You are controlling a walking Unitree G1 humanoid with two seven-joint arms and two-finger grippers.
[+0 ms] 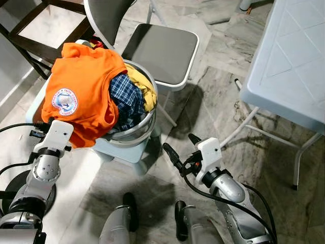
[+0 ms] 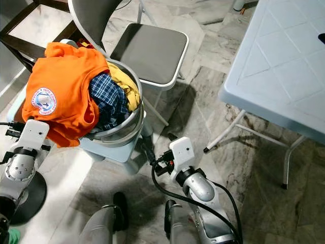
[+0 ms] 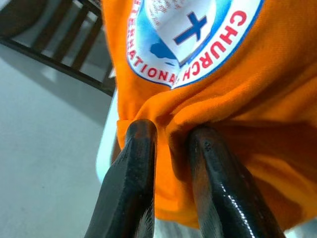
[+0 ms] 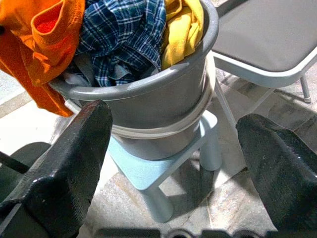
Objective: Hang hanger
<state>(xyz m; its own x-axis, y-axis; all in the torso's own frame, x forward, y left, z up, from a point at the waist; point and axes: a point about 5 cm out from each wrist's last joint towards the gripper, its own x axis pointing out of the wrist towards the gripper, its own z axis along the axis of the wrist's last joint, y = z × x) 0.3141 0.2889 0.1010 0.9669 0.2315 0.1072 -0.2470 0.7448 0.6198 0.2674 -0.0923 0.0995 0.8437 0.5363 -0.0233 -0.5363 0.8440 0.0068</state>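
- Marble floor (image 1: 213, 101): a worktop (image 1: 284, 66) stands to your right, a folding chair (image 1: 162, 51) ahead.
- Bucket (image 4: 163, 99) on a pale stool (image 4: 163, 173): heaped with laundry.
- Orange shirt (image 1: 81, 91): draped over the rim, and your left hand (image 3: 171, 148) is clenched on its hem, likely to lift it.
- Right hand (image 1: 180, 147): released, idle.
- Hanger: you cannot tell where it is.

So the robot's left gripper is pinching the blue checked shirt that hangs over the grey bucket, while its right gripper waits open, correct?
Not quite. The left gripper is pinching the orange T-shirt, not the blue checked shirt, as the left wrist view shows. The rest holds: the orange T-shirt hangs over the grey bucket, and the right gripper waits open.
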